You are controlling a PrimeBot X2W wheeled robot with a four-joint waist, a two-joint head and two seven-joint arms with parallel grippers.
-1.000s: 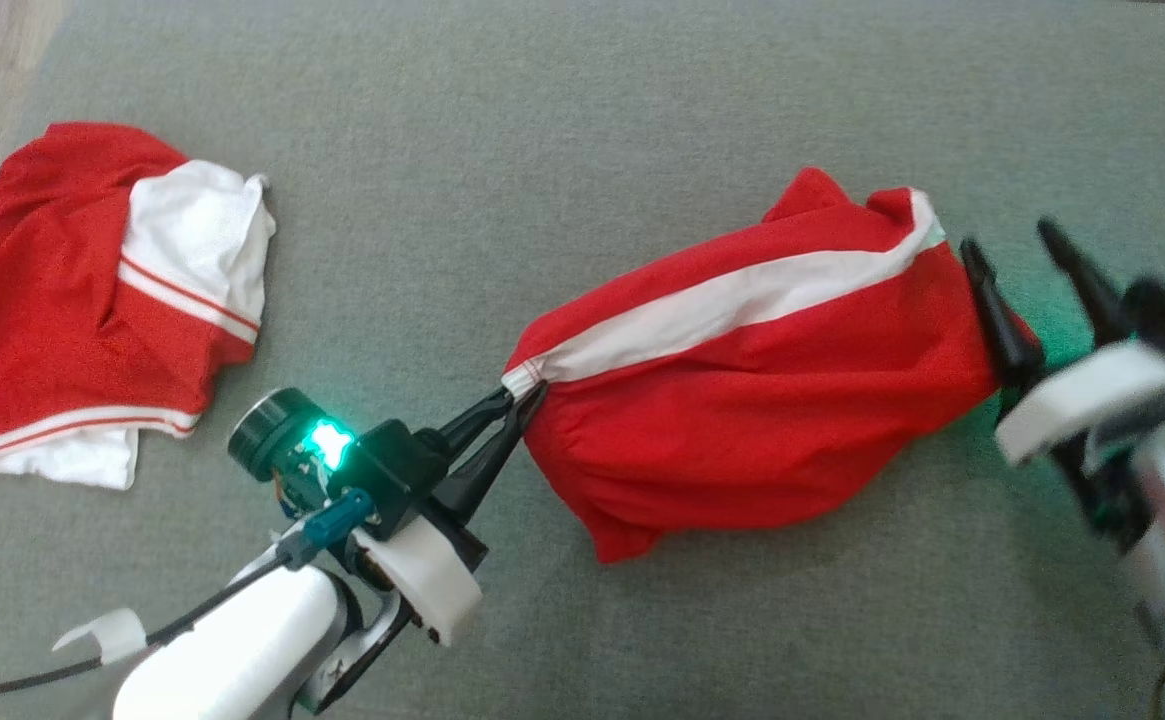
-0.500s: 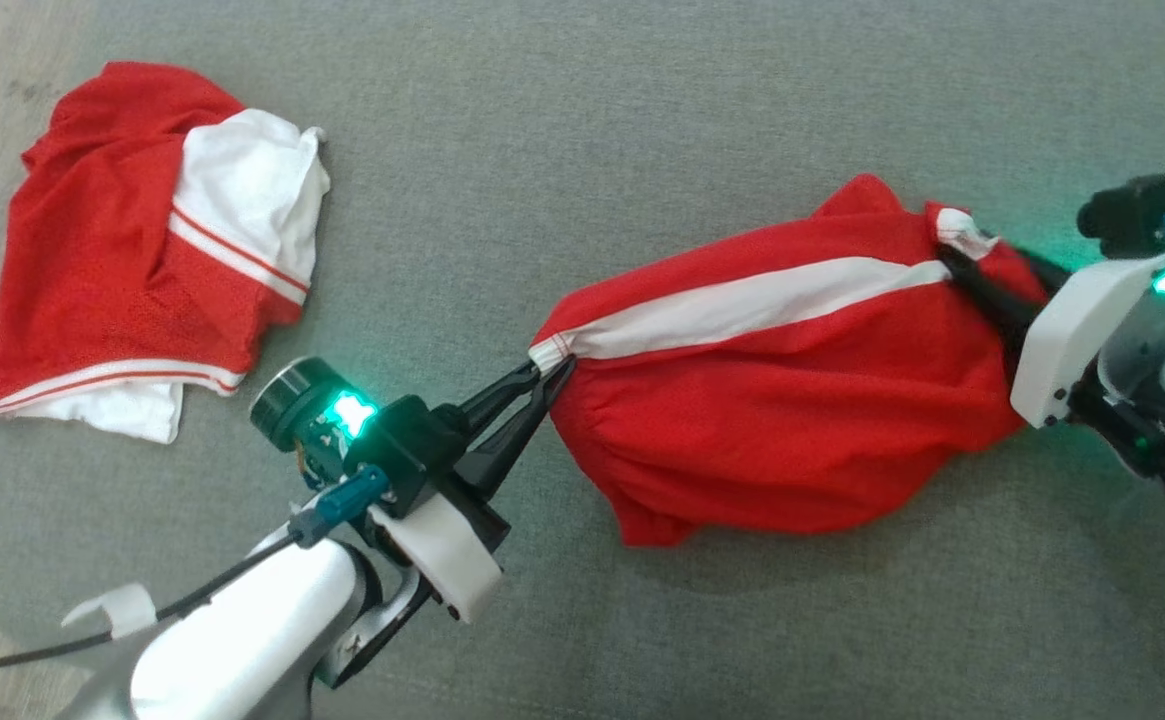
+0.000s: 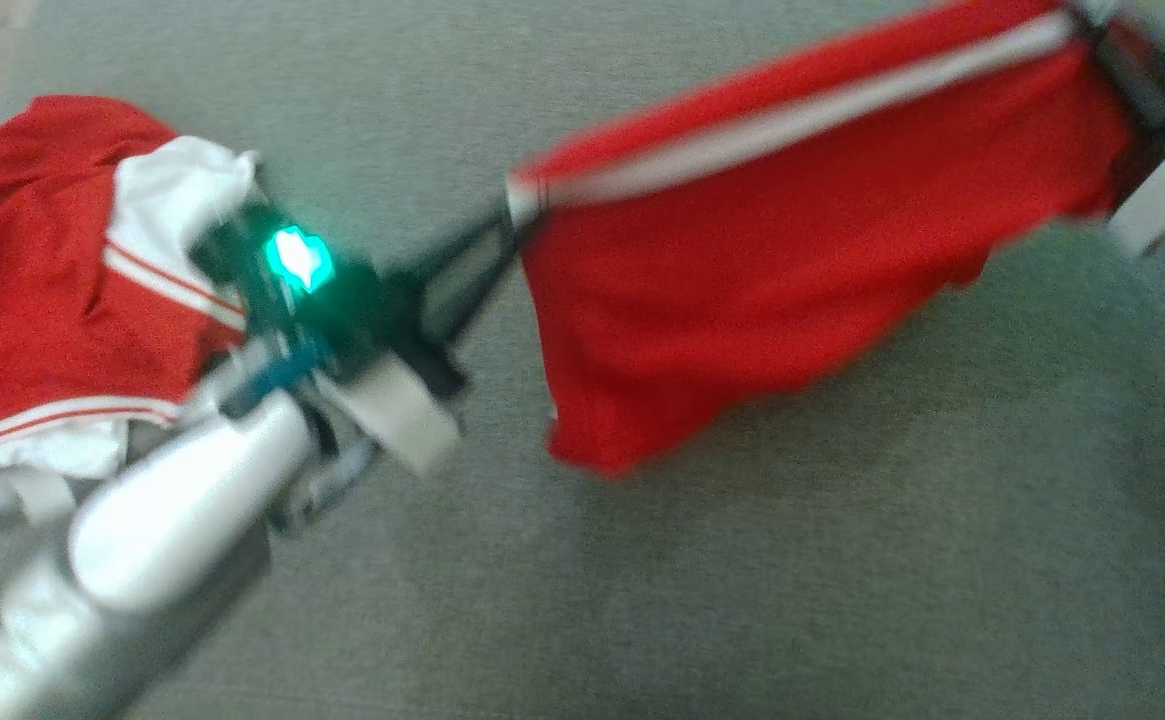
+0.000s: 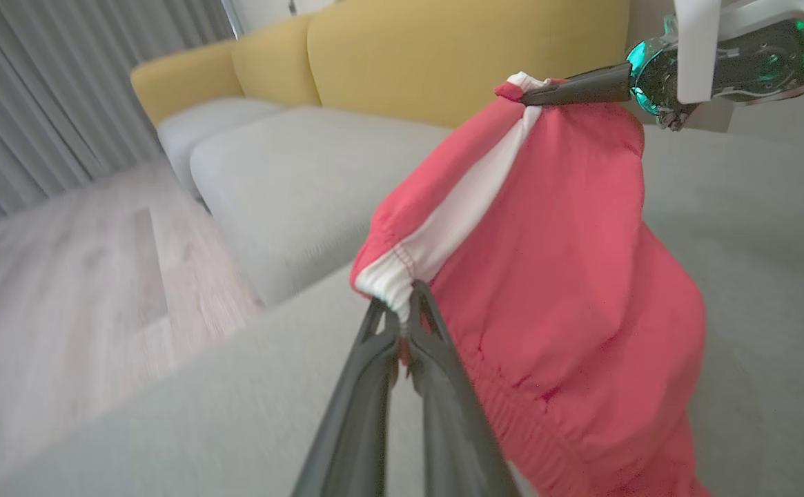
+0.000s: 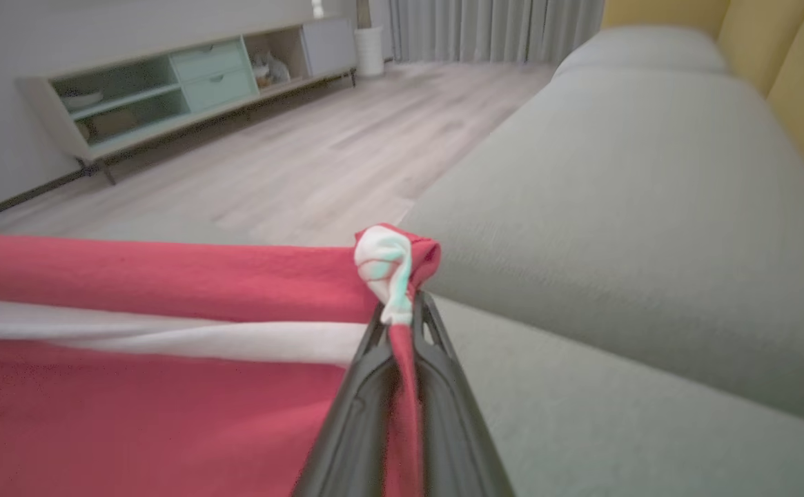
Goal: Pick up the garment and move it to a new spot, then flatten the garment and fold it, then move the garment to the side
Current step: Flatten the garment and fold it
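A red garment (image 3: 802, 240) with a white stripe hangs stretched between my two grippers above the grey cushion (image 3: 842, 560). My left gripper (image 3: 502, 235) is shut on the garment's white-edged left corner (image 4: 391, 286). At the upper right, my right gripper (image 3: 1107, 45) is shut on the opposite corner (image 5: 391, 276), where the cloth bunches into a small knot. The cloth sags below the taut top edge, and its lowest point (image 3: 592, 455) hangs just above the cushion. In the left wrist view the right gripper (image 4: 533, 96) pinches the far corner.
A second red and white garment (image 3: 62, 280) lies crumpled at the cushion's left end, just behind my left arm. Yellow sofa backrests (image 4: 457, 55) rise behind the seat. Wooden floor (image 5: 291, 152) and a low cabinet (image 5: 167, 90) lie beyond the cushion's edge.
Both grippers have risen with the garment, lifting it off the cushion and pulling it taut. The right gripper closed on the right corner during this second. The head camera has shifted.
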